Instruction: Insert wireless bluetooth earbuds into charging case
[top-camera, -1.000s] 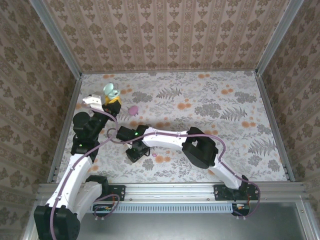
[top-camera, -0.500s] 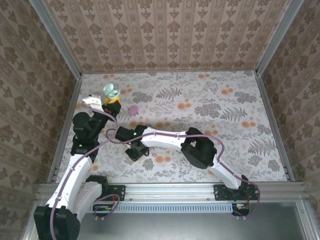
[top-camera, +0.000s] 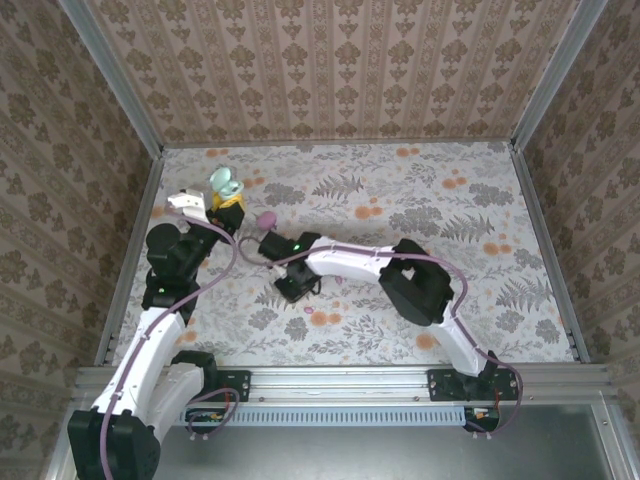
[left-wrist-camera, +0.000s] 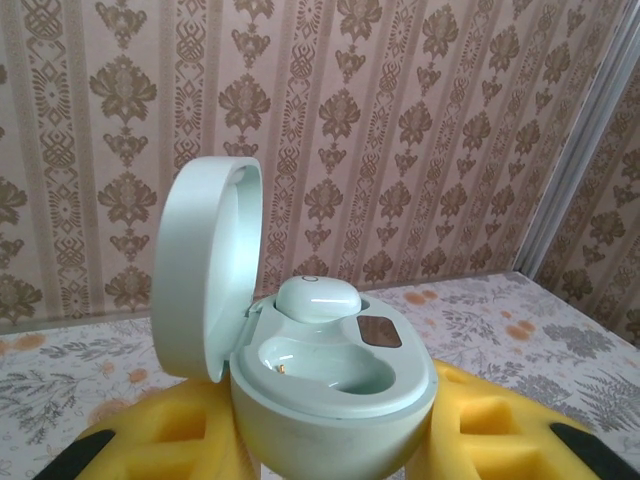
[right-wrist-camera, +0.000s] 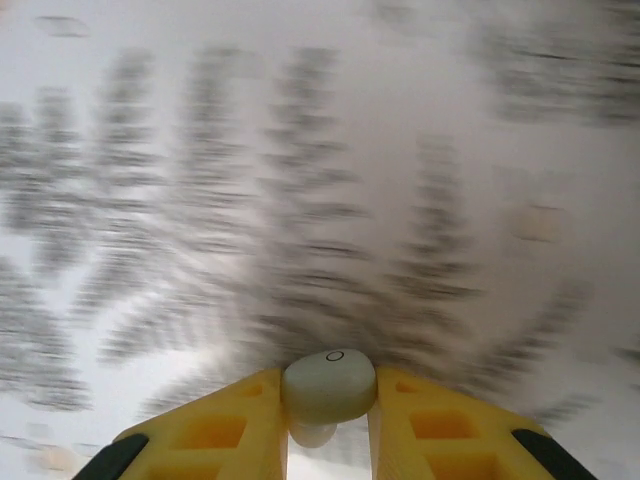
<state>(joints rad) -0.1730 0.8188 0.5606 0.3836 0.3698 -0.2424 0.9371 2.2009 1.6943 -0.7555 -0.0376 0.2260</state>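
The mint charging case (left-wrist-camera: 330, 395) is gripped, lid open, by the closed left end effector (left-wrist-camera: 330, 445). One earbud (left-wrist-camera: 318, 298) is seated and the other socket lies empty. A second mint earbud (right-wrist-camera: 329, 384) is pinched in the right end effector (right-wrist-camera: 330, 425) over the bench (top-camera: 450, 200), not yet inserted.

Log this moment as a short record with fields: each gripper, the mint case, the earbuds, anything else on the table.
left gripper: shut on the mint case, held upright at the far left
mint case: lid open; seated earbud in the far slot; near slot empty
right gripper: shut on a pale earbud
pink case: on the table, apart from both grippers
pink speck: tiny, on the table near the right gripper; possibly an earbud
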